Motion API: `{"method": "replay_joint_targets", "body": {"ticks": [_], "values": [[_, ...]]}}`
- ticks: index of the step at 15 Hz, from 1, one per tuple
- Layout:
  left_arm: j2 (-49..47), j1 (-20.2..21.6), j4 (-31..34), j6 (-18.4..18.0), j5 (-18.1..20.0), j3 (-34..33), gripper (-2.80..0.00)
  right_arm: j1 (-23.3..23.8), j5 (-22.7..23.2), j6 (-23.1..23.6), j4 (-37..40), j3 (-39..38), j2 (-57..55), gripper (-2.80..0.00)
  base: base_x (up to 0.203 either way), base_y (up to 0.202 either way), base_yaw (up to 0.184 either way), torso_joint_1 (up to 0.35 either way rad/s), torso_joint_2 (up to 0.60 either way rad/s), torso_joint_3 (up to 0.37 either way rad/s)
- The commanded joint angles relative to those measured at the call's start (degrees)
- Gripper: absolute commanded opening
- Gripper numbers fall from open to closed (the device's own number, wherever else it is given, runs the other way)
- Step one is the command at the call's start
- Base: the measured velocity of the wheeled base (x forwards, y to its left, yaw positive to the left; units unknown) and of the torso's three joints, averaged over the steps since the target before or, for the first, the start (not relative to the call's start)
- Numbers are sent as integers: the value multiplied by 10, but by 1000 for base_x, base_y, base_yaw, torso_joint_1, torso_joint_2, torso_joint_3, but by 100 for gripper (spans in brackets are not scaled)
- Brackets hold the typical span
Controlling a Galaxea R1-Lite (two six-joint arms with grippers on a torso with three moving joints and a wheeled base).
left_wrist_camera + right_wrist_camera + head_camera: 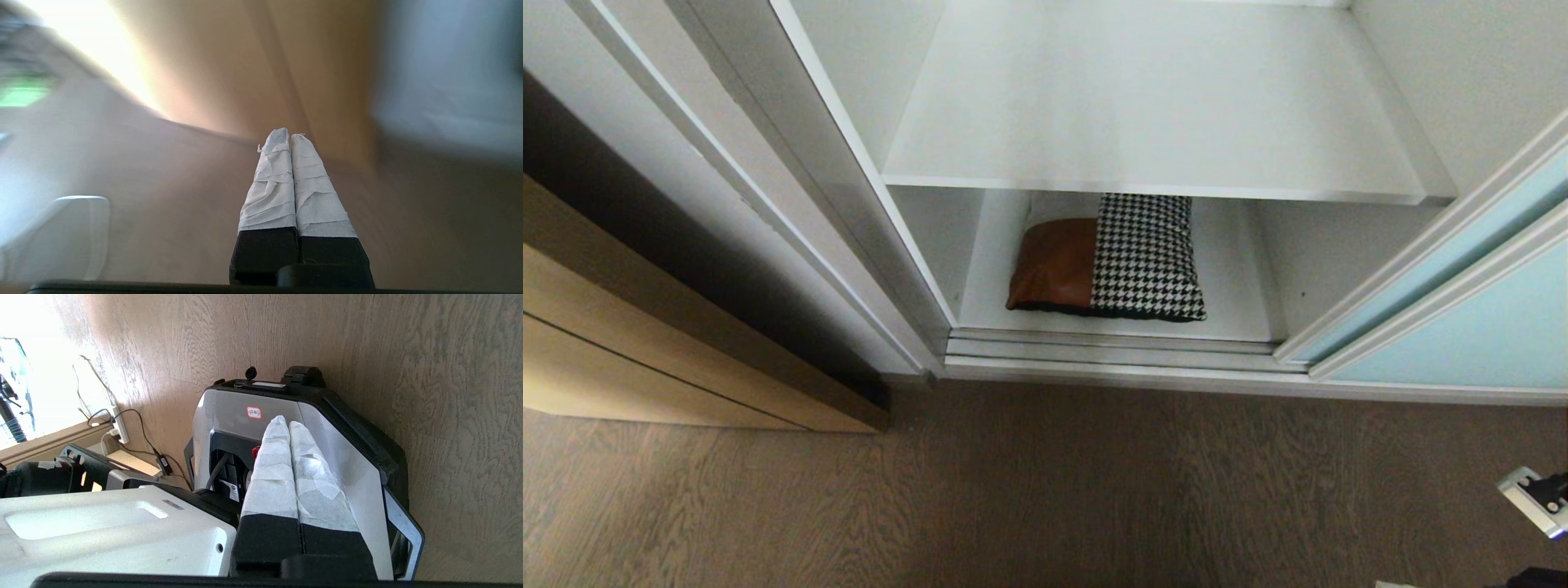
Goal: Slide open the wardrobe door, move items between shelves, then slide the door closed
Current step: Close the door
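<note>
The sliding wardrobe door, frosted pale aqua in a silver-white frame, is pushed aside to the right, so the compartment stands open. The item, a cushion with a rust-brown panel and a black-and-white houndstooth panel, lies on the lower shelf. The upper shelf is bare. Neither gripper is near the wardrobe. My left gripper is shut on nothing in front of a blurred tan surface. My right gripper is shut and empty, hanging over my own base. A bit of my right arm shows low in the head view.
A tan wooden door stands at the left beside the wardrobe frame. Grey-brown wood floor stretches in front of the silver door track. Cables and a power strip lie on the floor behind my base.
</note>
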State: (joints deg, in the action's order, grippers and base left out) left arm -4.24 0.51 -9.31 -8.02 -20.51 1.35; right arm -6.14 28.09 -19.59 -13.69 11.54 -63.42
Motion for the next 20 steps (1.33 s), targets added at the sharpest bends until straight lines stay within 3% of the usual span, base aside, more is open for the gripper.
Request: {"method": "replay_joint_targets", "body": {"ticks": [1, 3, 6, 8, 9, 11, 20], "values": [[42, 1, 125, 7, 129, 17, -280, 0, 2, -1, -1, 2, -2, -280, 0, 0, 0, 0, 0, 0], [42, 1, 138, 20, 138, 23, -280, 0, 1, -1, 0, -1, 5, -280, 0, 0, 0, 0, 0, 0], [41, 1, 148, -19, 151, 25, -280, 0, 1, -2, -1, 0, 6, -280, 0, 0, 0, 0, 0, 0], [41, 1, 140, -16, 200, 22, -280, 0, 2, -1, -1, 1, 2, -280, 0, 0, 0, 0, 0, 0], [41, 1, 138, 2, 202, 18, -280, 0, 2, -1, -1, -1, 6, -280, 0, 0, 0, 0, 0, 0], [41, 0, 136, 89, 200, 7, -280, 0, 2, -1, -1, -1, 5, -280, 0, 0, 0, 0, 0, 0], [42, 1, 132, 82, 201, 2, -280, 3, -2, -2, -5, 1, 11, -280, 0, 0, 0, 0, 0, 0]]}}
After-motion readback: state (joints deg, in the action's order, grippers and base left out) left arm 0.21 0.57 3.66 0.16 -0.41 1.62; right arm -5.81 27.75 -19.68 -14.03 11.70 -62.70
